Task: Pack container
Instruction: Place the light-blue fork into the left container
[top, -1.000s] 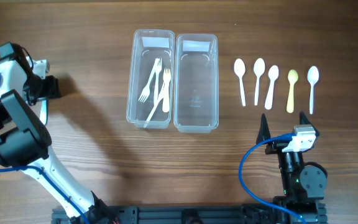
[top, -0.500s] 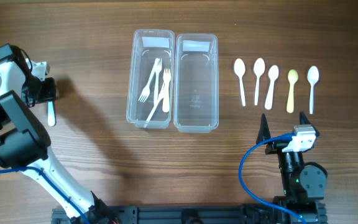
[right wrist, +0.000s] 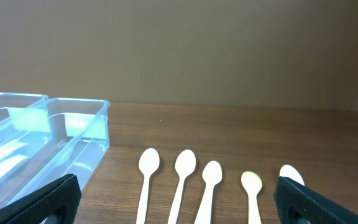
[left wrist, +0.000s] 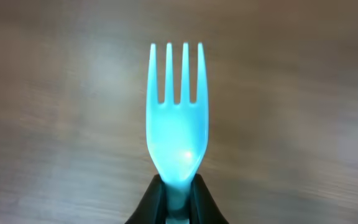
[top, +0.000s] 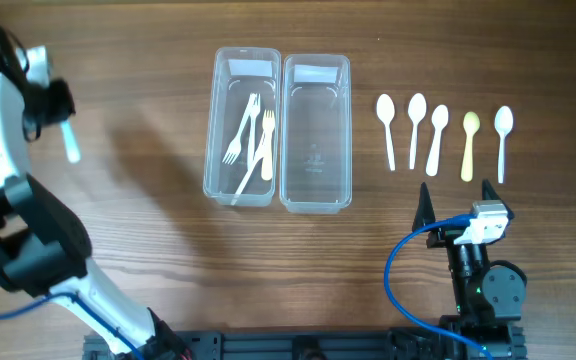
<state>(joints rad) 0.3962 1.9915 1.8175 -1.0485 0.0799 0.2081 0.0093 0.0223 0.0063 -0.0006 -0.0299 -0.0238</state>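
My left gripper (top: 56, 108) is at the far left, raised above the table and shut on the handle of a pale plastic fork (top: 71, 146). In the left wrist view the fork (left wrist: 178, 118) sticks straight out from the closed jaws, tines forward, over blurred wood. Two clear containers stand side by side: the left one (top: 211, 130) holds several forks (top: 251, 140), while the right one (top: 316, 150) holds nothing. My right gripper (top: 455, 196) rests open near the front right, with nothing between its fingers.
A row of spoons lies right of the containers: several white ones (top: 416, 128) and a yellow one (top: 470, 143). The right wrist view shows the same spoons (right wrist: 182, 177) ahead and the containers (right wrist: 73, 127) at left.
The left gripper has shut on the fork that lay on the table at the far left and lifted it. The right arm has not moved.
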